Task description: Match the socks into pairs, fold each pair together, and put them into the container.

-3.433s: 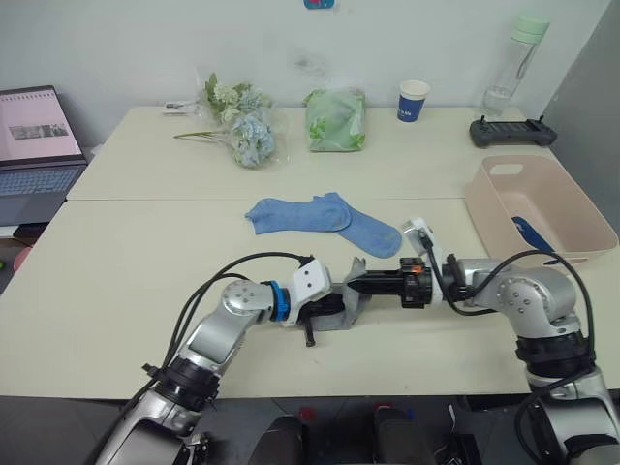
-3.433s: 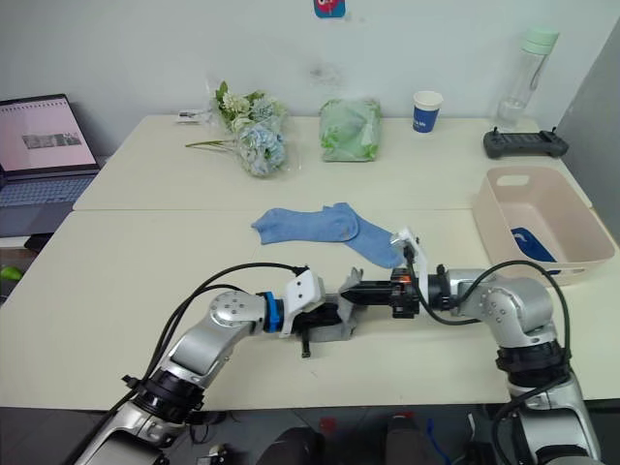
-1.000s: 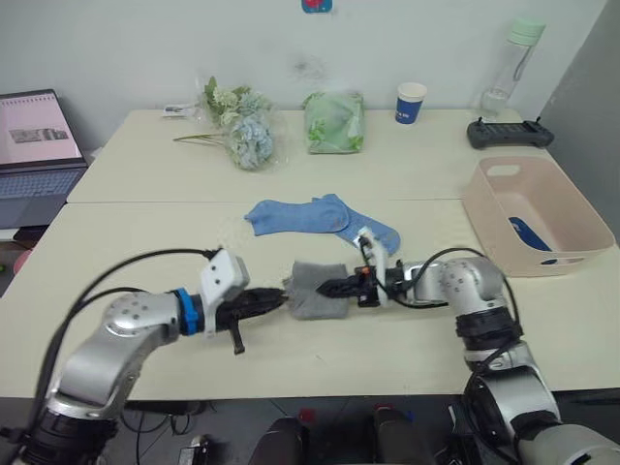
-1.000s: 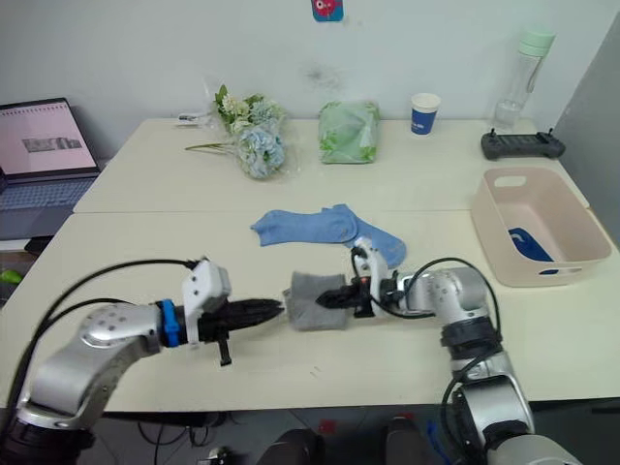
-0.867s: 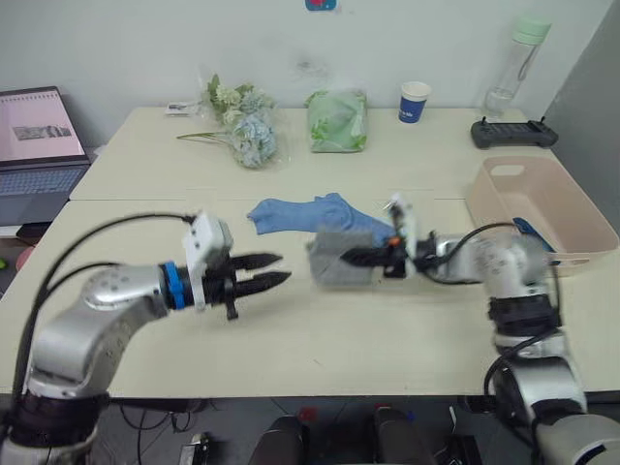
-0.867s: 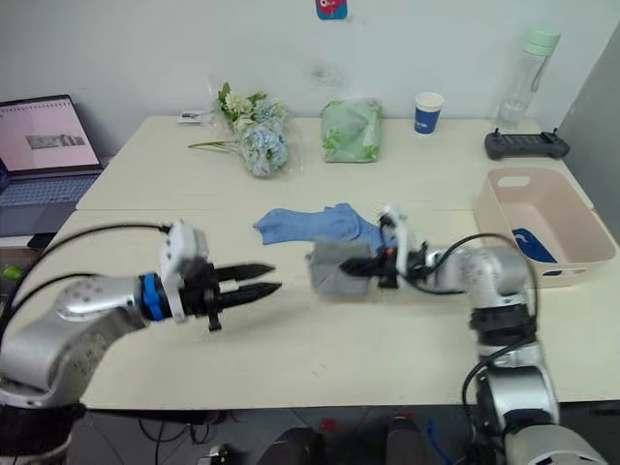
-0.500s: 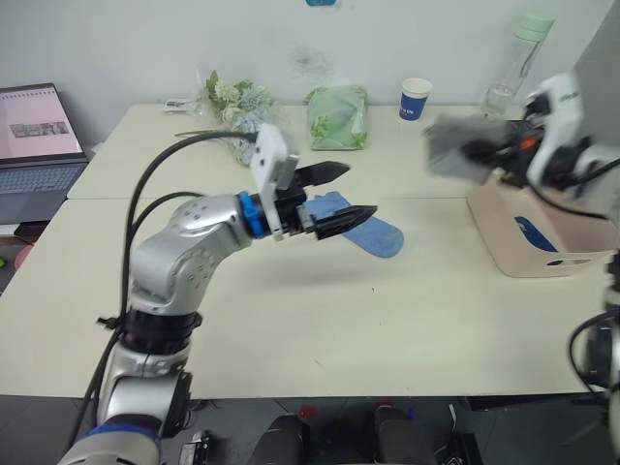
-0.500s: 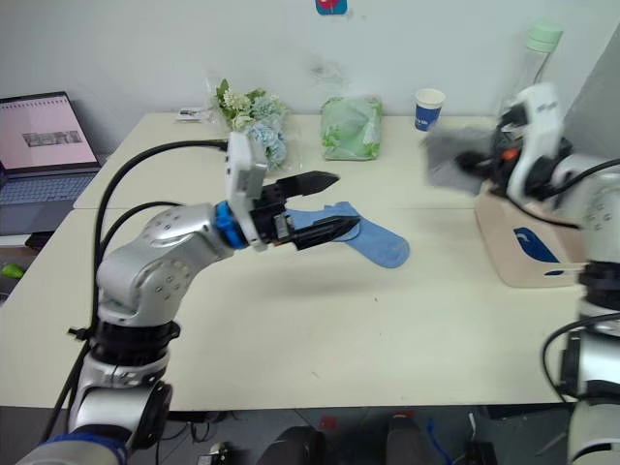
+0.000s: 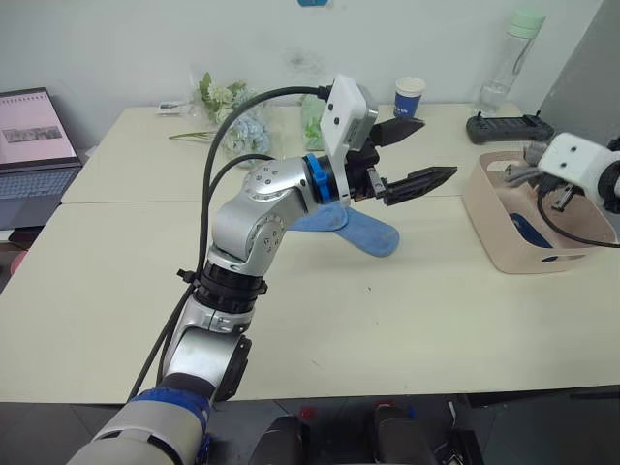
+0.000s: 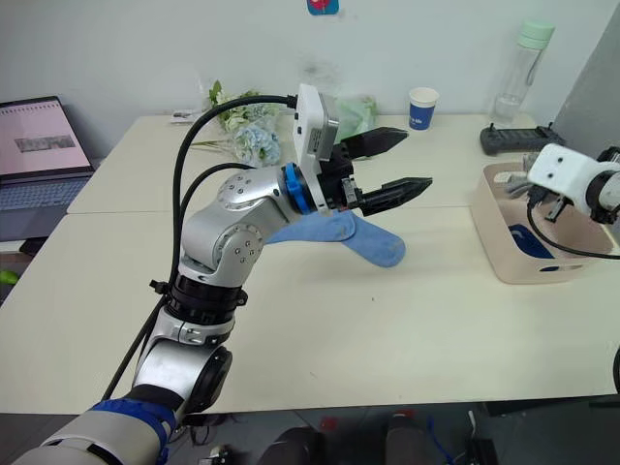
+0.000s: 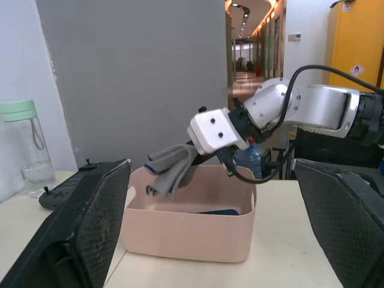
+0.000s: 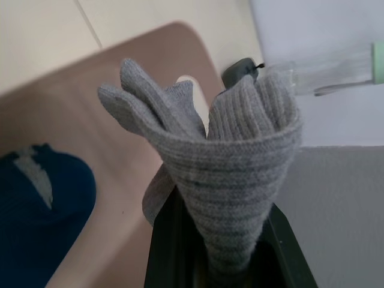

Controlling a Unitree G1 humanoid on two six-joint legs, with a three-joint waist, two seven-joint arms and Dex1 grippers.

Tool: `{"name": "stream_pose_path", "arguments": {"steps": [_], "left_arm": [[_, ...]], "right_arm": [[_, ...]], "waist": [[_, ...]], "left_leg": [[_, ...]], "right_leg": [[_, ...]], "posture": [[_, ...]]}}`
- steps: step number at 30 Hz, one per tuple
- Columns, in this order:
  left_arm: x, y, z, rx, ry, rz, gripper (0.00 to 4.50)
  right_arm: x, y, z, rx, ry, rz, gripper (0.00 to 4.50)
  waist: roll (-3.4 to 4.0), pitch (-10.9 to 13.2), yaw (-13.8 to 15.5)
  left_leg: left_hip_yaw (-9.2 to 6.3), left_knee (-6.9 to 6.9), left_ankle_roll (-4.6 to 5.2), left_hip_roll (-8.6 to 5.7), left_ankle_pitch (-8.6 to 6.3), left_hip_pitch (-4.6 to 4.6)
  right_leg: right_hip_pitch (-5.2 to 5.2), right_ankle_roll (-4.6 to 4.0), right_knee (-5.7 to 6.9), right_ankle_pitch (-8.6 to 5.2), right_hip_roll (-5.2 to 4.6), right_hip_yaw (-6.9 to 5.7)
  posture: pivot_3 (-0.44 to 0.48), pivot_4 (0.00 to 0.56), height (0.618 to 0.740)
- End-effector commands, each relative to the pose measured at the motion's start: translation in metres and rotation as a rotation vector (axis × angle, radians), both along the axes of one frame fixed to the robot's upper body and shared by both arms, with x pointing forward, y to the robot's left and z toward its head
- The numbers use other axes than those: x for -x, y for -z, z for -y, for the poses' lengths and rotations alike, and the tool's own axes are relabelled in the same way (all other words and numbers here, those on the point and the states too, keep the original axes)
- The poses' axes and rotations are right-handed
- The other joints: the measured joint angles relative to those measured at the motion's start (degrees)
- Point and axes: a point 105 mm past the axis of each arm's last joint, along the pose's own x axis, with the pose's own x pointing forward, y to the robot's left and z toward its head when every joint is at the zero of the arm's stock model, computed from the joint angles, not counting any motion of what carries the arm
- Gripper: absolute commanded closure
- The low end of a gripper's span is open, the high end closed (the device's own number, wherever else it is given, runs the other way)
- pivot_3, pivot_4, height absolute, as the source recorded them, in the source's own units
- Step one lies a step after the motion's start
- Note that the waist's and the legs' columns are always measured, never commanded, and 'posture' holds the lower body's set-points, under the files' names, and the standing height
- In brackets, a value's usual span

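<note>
A folded pair of grey socks (image 12: 234, 168) is clamped between the fingers of my right gripper (image 9: 541, 176), which is shut on it. The pair hangs just over the open top of the pale pink container (image 9: 489, 218) at the table's right edge. Inside that tub lies a navy pair (image 9: 531, 232). Two light blue socks (image 9: 363, 231) lie overlapping on the middle of the table. My left gripper (image 9: 439, 146) is raised above them, wide open and holding nothing, its fingers pointing towards the container.
Along the back of the table stand a blue paper cup (image 9: 410, 97), a green bag (image 10: 360, 111), a bunch of flowers (image 9: 228, 107), a clear bottle (image 9: 513, 53) and a black controller (image 9: 504, 126). A laptop (image 9: 34, 145) sits far left.
My left gripper let go of the grey pair, opened wide and rose towards the back right. My right gripper carried the folded grey pair from the table's middle to above the container.
</note>
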Motion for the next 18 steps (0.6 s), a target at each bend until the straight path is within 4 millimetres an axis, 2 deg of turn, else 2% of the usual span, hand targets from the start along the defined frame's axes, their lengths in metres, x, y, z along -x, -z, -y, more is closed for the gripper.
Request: {"name": "stream_pose_path", "arguments": {"steps": [1,7,10,12,14,18], "left_arm": [[0.008,0.0,-0.001,-0.007,0.014,0.033,0.01],[0.009,0.006,-0.007,-0.02,-0.005,0.02,0.01],[0.009,0.008,-0.008,-0.026,-0.011,0.018,0.01],[0.008,0.008,-0.009,-0.027,-0.014,0.018,0.0],[0.008,0.009,-0.009,-0.03,-0.016,0.017,0.0],[0.006,0.013,-0.01,-0.045,-0.022,0.019,0.0]], "right_arm": [[-0.002,0.006,0.002,0.102,-0.026,-0.029,4.5],[0.004,0.032,0.007,0.179,-0.046,-0.19,4.5],[0.01,0.037,0.01,0.173,-0.058,-0.241,4.5],[0.015,0.038,0.011,0.189,-0.077,-0.273,3.8],[0.019,0.034,0.007,0.117,-0.088,-0.305,3.17],[0.034,0.014,0.005,0.077,-0.097,-0.384,1.73]], "waist": [[0.0,0.0,0.1],[0.01,0.0,0.3],[0.01,0.0,0.3],[0.02,0.0,0.3],[0.02,0.0,0.3],[0.03,0.0,0.3]], "left_leg": [[-0.01,0.0,0.0,0.0,0.0,0.0],[-0.03,0.01,-0.01,-0.03,0.0,-0.05],[-0.06,0.02,-0.01,-0.04,0.01,-0.05],[-0.05,0.02,-0.01,-0.04,0.01,-0.04],[-0.06,0.02,-0.01,-0.03,0.01,-0.04],[-0.05,0.02,-0.01,-0.03,0.01,-0.05]], "right_leg": [[0.0,0.0,-0.01,0.0,0.0,-0.01],[-0.04,0.0,-0.04,0.0,0.0,-0.02],[-0.03,0.0,-0.02,0.0,0.0,-0.04],[-0.03,0.0,-0.01,0.0,0.0,-0.04],[-0.03,0.0,-0.01,0.0,0.0,-0.05],[-0.03,0.0,-0.01,0.0,0.0,-0.05]], "posture": [[0.0,0.15,0.74],[0.0,0.15,0.74],[0.0,0.15,0.74],[0.0,0.15,0.74],[0.0,0.15,0.74],[0.0,0.15,0.74]]}}
